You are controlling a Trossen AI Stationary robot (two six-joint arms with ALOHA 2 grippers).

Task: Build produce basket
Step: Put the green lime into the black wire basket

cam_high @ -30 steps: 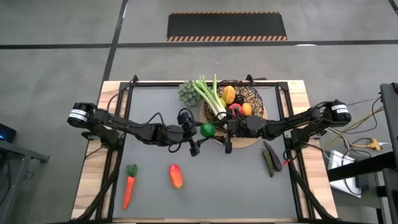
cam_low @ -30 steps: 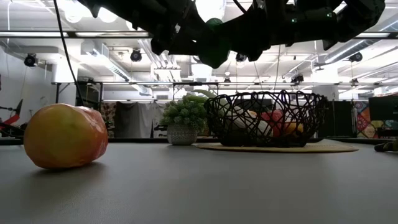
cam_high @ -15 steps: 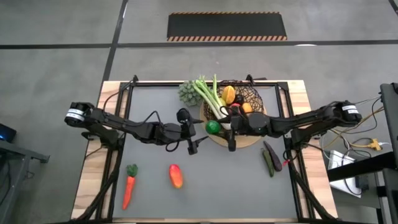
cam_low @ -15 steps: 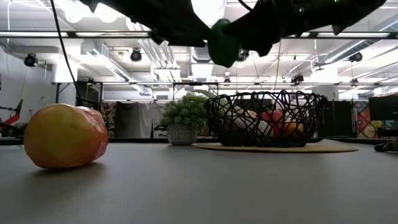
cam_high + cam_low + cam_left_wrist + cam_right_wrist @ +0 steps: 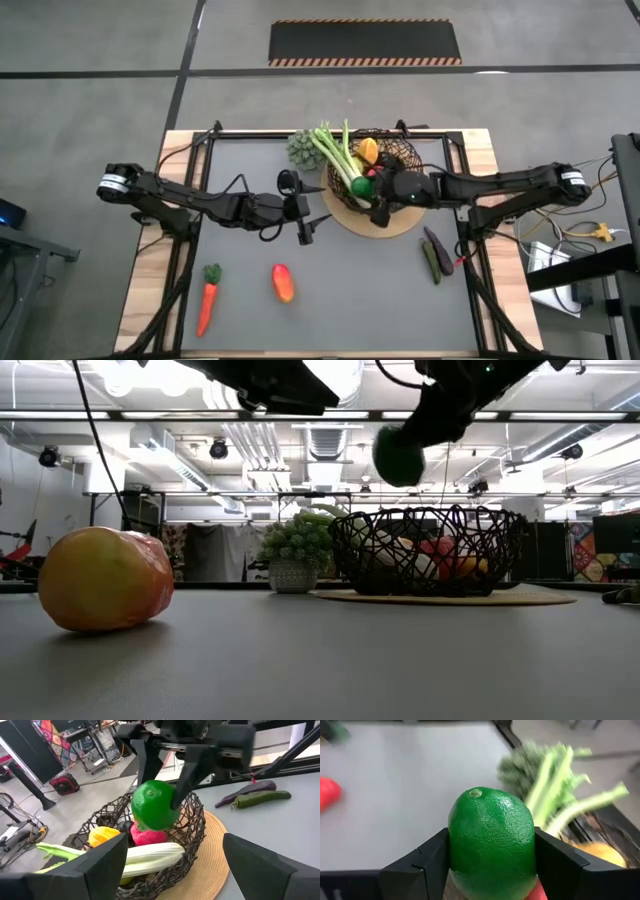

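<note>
Overhead now, the right gripper (image 5: 372,190) clamps a green lime (image 5: 364,187) above the basket (image 5: 400,150), which already holds the leek (image 5: 338,160) and more, while carrot (image 5: 207,300), orange-red fruit (image 5: 283,283) and dark pods (image 5: 436,255) wait on the table. From the left wrist, the left gripper (image 5: 172,865) hangs spread and empty beside the basket, so I judge the job roughly half done.

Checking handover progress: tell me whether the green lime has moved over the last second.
Yes. The green lime, held in the right hand, moved rightward in the high view, from beside the basket to over it.
</note>
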